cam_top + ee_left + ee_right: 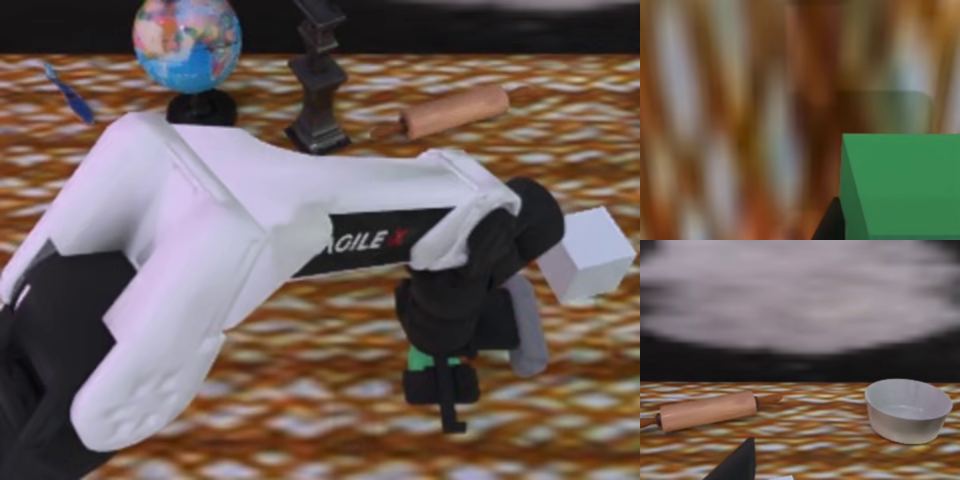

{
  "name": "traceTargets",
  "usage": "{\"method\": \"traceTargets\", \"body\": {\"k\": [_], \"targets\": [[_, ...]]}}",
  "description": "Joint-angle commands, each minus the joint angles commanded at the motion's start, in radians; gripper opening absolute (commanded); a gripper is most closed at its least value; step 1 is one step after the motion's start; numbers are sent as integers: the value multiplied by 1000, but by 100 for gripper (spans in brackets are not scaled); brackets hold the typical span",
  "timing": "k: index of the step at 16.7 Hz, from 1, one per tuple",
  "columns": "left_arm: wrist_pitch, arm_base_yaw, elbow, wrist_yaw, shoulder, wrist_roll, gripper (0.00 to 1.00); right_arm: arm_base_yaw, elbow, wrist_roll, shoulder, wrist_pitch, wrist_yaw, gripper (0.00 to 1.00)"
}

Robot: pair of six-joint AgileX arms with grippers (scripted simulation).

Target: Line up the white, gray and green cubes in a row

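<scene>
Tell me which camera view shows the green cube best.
The left wrist view: the green cube fills its corner close up, top and side faces plain. The top view shows only a green sliver under the left gripper. The right wrist view shows none of it.

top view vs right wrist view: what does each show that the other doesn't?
Top view only: the left arm reaching to the table's right side, its left gripper at the green cube, plus the gray cube, white cube, globe, a dark stand and a blue tool. Right wrist view only: a white bowl. Both: the rolling pin and patterned table.
</scene>
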Motion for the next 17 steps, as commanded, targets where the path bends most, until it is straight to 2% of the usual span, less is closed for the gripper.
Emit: {"method": "traceTargets", "body": {"k": [8,17], "targets": [[0,0,0,0,0,0,98,0,0,0,0,0,0,100],[0,2,0,0,-1,0,100,0,0,0,0,0,0,100]]}}
